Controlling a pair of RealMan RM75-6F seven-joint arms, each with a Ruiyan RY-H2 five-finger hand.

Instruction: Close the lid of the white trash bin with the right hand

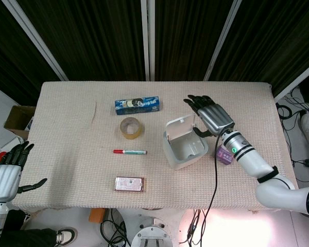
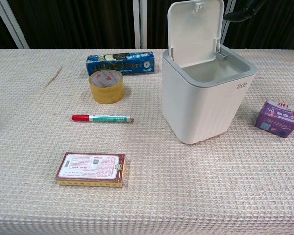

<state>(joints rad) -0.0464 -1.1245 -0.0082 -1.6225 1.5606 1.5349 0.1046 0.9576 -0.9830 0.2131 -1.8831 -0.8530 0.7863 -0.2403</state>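
The white trash bin [image 1: 184, 149] [image 2: 208, 95] stands right of the table's middle, its lid [image 1: 179, 127] [image 2: 194, 32] raised upright at the back. My right hand [image 1: 210, 114] hovers just behind and right of the lid, fingers spread and holding nothing. The chest view shows only a dark fingertip [image 2: 244, 11] of it at the top edge, beside the lid's upper corner. My left hand [image 1: 7, 170] hangs off the table's near left corner, fingers apart and empty.
A blue box [image 1: 138, 105] [image 2: 120, 63] lies at the back, a tape roll [image 1: 131, 127] [image 2: 106, 87] in front of it, then a red-capped marker [image 1: 130, 152] [image 2: 102, 118] and a card box [image 1: 129, 183] [image 2: 90, 169]. A small purple box [image 1: 224, 156] [image 2: 277, 118] sits right of the bin.
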